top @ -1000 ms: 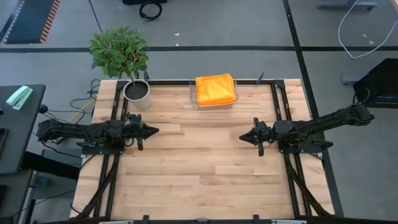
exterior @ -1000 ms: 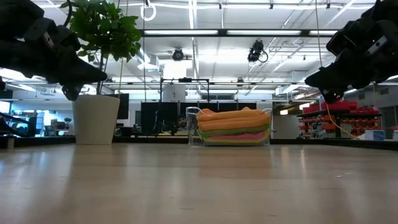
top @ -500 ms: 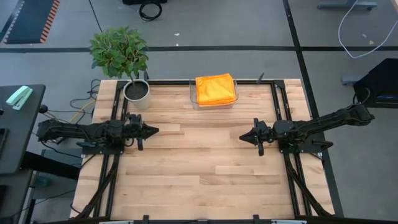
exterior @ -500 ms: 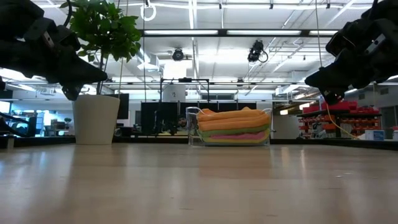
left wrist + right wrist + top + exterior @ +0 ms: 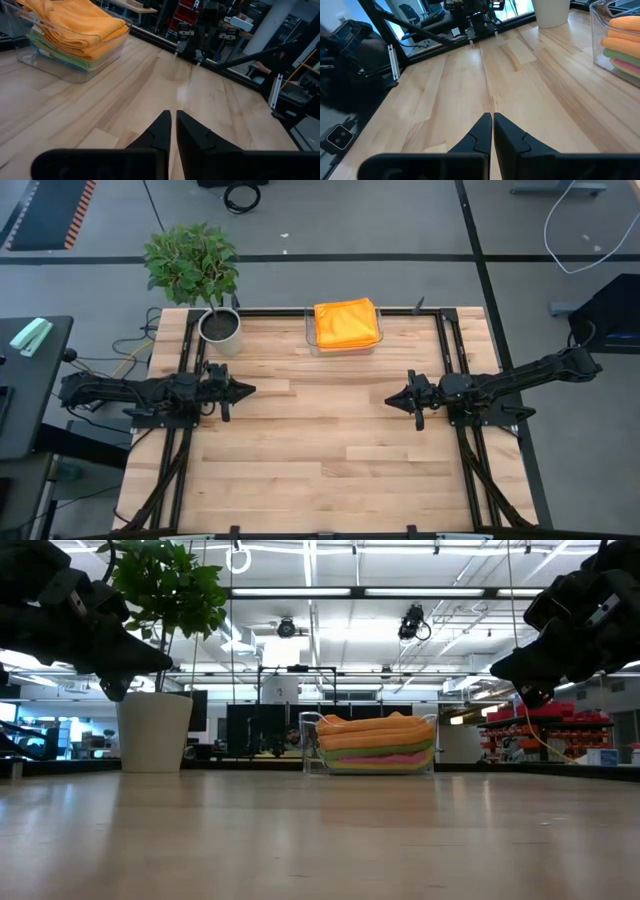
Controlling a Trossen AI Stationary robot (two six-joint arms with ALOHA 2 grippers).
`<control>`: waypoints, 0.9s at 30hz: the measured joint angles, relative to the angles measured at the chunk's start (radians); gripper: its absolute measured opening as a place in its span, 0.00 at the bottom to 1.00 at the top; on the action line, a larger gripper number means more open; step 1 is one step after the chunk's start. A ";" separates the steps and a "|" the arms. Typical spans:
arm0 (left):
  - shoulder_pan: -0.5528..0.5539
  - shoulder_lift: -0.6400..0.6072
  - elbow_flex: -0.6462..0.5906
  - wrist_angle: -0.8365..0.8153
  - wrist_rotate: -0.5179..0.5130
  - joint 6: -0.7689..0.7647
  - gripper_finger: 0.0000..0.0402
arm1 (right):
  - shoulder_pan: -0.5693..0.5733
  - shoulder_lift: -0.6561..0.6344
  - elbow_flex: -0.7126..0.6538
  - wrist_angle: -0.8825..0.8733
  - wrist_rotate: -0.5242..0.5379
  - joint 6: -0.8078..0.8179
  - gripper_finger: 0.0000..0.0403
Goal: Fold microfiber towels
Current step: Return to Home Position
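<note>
Sitting in bin (image 5: pixel 345 351), towels (image 5: pixel 346 323) well apart from left hand (image 5: pixel 250 390), right hand (image 5: pixel 390 401)

The left gripper (image 5: pixel 172 116) hung closed above the wooden table (image 5: pixel 150 85); beyond it, folded microfiber towels (image 5: pixel 70 25), orange uppermost, filled the clear bin (image 5: pixel 82 75)
</note>
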 joint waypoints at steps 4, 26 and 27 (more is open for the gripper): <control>0.000 0.000 0.000 0.000 0.000 0.000 0.09 | 0.000 0.000 0.000 0.000 0.000 0.000 0.06; 0.000 0.000 0.000 0.001 0.000 0.000 0.09 | 0.000 0.000 0.000 0.000 0.000 0.000 0.06; 0.000 0.000 0.000 0.001 0.000 0.000 0.08 | 0.000 0.000 0.000 0.000 0.000 -0.001 0.06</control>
